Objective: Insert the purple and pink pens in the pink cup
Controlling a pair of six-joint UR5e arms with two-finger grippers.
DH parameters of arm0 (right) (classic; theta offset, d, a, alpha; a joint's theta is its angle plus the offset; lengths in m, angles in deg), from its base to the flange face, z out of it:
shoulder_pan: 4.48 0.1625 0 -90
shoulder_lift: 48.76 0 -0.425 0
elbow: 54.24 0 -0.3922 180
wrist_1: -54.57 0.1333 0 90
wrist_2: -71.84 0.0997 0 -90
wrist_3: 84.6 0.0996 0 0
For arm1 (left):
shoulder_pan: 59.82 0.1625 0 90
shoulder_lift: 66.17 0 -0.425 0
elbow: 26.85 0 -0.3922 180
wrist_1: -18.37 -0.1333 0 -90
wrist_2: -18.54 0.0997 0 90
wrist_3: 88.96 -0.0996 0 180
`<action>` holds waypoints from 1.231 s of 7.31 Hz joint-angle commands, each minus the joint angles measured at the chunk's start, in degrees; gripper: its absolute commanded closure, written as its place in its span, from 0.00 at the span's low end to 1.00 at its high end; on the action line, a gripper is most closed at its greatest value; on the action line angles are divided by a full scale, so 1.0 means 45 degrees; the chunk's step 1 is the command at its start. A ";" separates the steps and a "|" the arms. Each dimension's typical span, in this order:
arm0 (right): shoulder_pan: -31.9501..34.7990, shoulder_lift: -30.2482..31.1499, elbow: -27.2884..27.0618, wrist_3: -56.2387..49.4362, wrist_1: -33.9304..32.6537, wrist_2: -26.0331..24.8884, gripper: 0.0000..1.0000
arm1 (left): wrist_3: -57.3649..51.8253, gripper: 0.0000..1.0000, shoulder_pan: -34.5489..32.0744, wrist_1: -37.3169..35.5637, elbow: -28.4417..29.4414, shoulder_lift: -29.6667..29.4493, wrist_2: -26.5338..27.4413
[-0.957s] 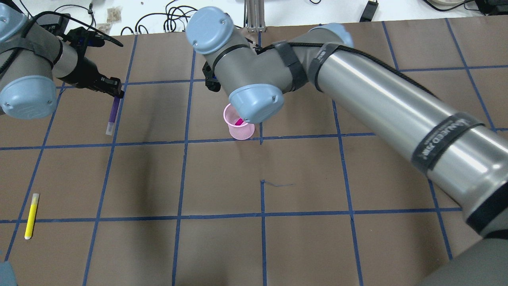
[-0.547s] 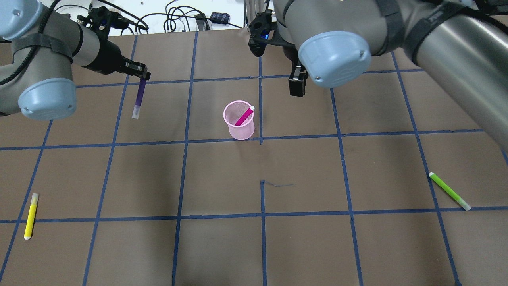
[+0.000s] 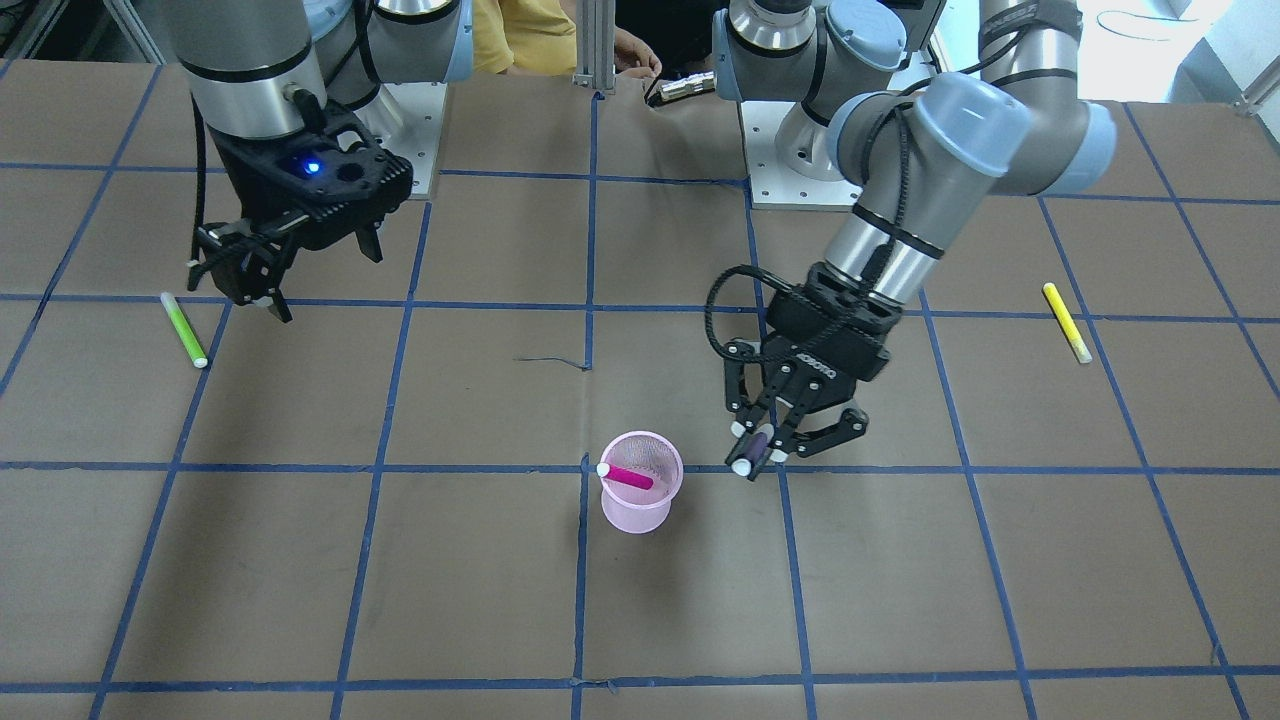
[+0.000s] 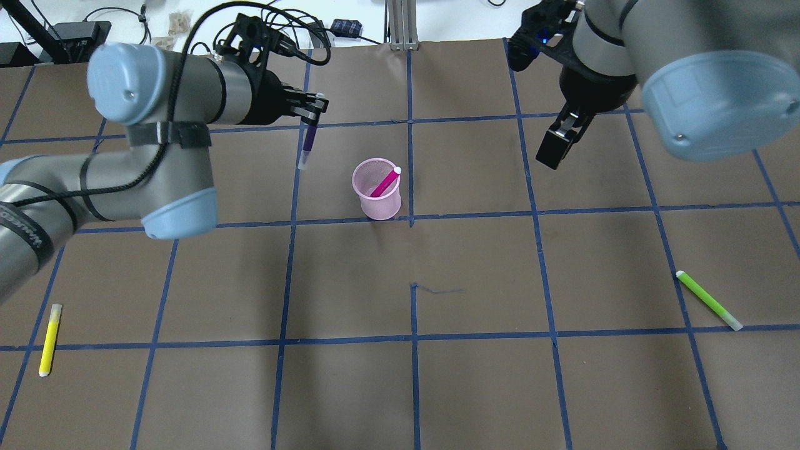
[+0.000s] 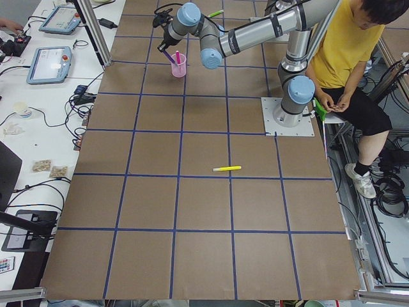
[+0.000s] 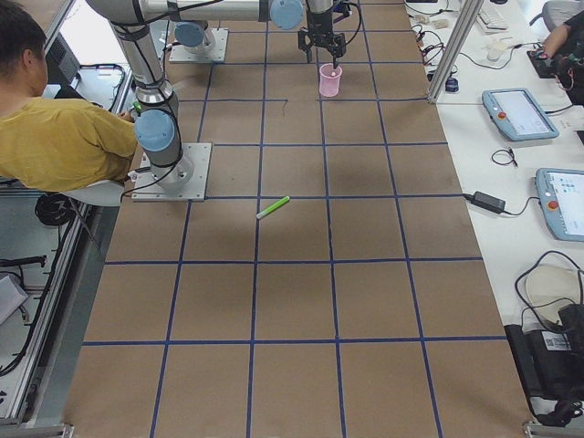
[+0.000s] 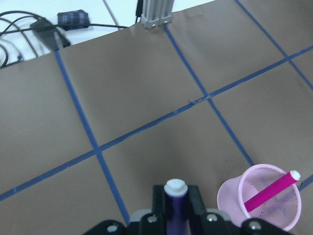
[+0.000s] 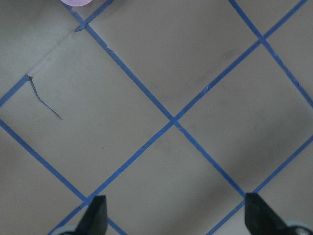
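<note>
currently, purple pen [image 4: 305, 150] is being pinched at a tilt by left gripper [image 4: 312, 119], near pink cup [image 4: 377, 203] holding pink pen [image 4: 385, 182]; right gripper [image 8: 173, 215] is being held wide open, empty; tip to be centred over rim before release.

The left arm [image 3: 888, 235] and right arm [image 3: 240, 50] are silver-grey metal tubes joined by rounded pale blue plastic caps [image 4: 178, 214] with small screws, wrapped by black straps [image 4: 165, 133] and thin black cables [image 3: 709, 300]. Each ends in a black two-finger gripper. The left gripper [image 3: 758, 447] bears white lettering, and a blue light [image 3: 313, 167] glows on the right gripper [image 3: 245, 285] mount.
</note>
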 commanded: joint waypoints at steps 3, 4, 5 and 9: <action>-0.0728 0.0220 0.1188 0.6155 0.2476 0.0253 0.00 | 0.0984 1.00 -0.0866 -0.5121 -0.1204 -0.1013 -0.0119; -0.0728 0.0511 0.1149 0.6880 0.2476 0.0253 0.00 | 0.1003 1.00 -0.0886 -0.5283 -0.1107 -0.1404 -0.0120; -0.0670 0.0475 0.1168 0.7487 0.2206 0.0253 0.00 | 0.1081 1.00 -0.0963 -0.5710 -0.1106 -0.1640 -0.0120; -0.0474 -0.0092 0.1013 0.8861 0.1032 0.0468 0.00 | 0.1825 1.00 -0.1550 -0.7472 -0.1204 -0.2616 -0.0081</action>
